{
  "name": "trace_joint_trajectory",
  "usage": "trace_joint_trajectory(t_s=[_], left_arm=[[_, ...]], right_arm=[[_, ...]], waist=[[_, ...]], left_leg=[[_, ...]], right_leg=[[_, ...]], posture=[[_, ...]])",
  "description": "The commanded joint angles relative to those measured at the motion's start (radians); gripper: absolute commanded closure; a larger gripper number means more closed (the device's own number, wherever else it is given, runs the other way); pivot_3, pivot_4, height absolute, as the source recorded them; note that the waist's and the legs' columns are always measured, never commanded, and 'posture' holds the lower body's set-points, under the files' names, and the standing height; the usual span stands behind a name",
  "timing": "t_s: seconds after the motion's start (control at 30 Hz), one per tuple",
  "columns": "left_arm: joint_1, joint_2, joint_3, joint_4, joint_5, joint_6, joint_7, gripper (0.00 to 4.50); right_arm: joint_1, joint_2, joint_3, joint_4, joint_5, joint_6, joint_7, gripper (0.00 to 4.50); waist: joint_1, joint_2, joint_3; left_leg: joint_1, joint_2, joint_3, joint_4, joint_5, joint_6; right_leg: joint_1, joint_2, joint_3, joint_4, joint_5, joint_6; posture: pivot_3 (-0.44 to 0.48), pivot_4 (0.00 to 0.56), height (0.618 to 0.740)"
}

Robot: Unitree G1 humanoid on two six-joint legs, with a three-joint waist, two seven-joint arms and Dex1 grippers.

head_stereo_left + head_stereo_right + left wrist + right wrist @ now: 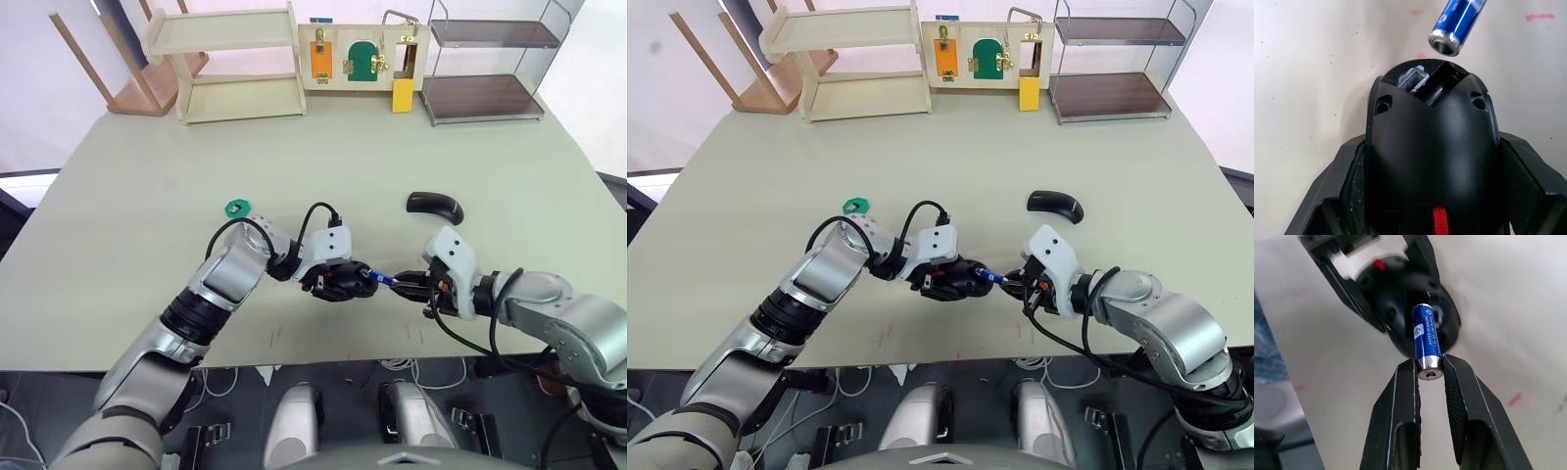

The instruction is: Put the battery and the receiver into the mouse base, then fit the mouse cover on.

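Observation:
My left gripper (343, 282) is shut on the black mouse base (1432, 156), holding it just above the table near the front edge. An open slot (1435, 81) shows at the base's end. The blue battery (1425, 340) with a silvery end is pinched in my right gripper (1429, 374), and its far tip hovers right at that slot. The battery (382, 277) bridges the small gap between the two grippers. The glossy black mouse cover (435, 205) lies on the table behind my right gripper. The receiver's metal plug shows in the base's end, beside the open slot.
A small green ring (237, 207) lies on the table behind my left arm. Along the far edge stand a wooden shelf (235, 59), a board with coloured latches (358, 54) and a wire rack (485, 64).

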State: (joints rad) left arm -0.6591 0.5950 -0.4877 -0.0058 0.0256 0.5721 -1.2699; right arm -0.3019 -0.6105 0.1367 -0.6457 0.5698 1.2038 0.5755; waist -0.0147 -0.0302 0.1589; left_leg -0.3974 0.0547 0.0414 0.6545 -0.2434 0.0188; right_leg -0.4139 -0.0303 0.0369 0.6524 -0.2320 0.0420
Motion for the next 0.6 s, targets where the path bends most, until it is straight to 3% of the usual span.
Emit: trace_joint_trajectory(t_s=[0.03,0.6], left_arm=[[0.036,0.01,-0.061,0.035,0.021,0.02,-0.017,1.57],[0.037,0.006,-0.063,0.033,0.021,0.019,-0.013,1.57]], right_arm=[[-0.036,0.012,0.0,-0.012,0.022,0.045,-0.023,4.33],[-0.143,0.101,0.028,0.014,0.046,0.241,-0.12,4.33]], waist=[[0.0,0.0,0.0],[0.0,0.0,0.0]], left_leg=[[0.0,0.0,0.0,0.0,0.0,0.0],[0.0,0.0,0.0,0.0,0.0,0.0]], right_leg=[[0.0,0.0,0.0,0.0,0.0,0.0],[0.0,0.0,0.0,0.0,0.0,0.002]], posture=[[0.0,0.15,0.74],[0.0,0.15,0.74]])
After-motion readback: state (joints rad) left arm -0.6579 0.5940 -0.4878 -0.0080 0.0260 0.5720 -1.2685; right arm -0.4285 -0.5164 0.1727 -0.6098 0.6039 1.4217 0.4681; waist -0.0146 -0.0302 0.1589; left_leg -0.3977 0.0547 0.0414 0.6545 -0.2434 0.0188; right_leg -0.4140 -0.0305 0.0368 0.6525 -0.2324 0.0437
